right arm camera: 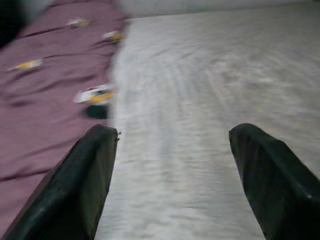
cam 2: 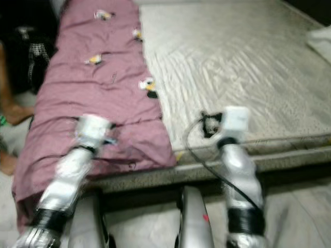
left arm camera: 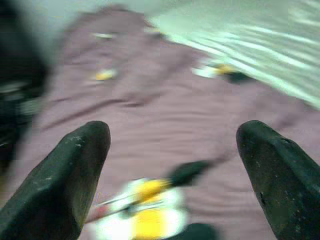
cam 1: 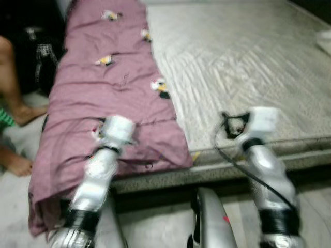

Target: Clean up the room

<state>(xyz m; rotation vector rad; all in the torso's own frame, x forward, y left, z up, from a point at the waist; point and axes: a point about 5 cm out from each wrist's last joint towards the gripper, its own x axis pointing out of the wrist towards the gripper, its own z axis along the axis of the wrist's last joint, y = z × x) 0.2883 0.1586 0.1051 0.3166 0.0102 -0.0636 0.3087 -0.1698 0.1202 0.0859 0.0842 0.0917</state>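
Both grippers reaching over the bed edge.

Left gripper (left arm camera: 172, 165) spread wide above the mauve blanket (cam 1: 114, 88) along the mattress's (cam 1: 238, 62) left side; right gripper (right arm camera: 175, 175) spread over bare grey mattress. Bare feet (cam 1: 26, 113) beside the bed.

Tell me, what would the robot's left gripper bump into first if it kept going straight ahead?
Probably the purple blanket. The left gripper is open and points along it, with a yellow-and-white picture on the fabric just below the fingers. The image is blurry, so depth is unclear.
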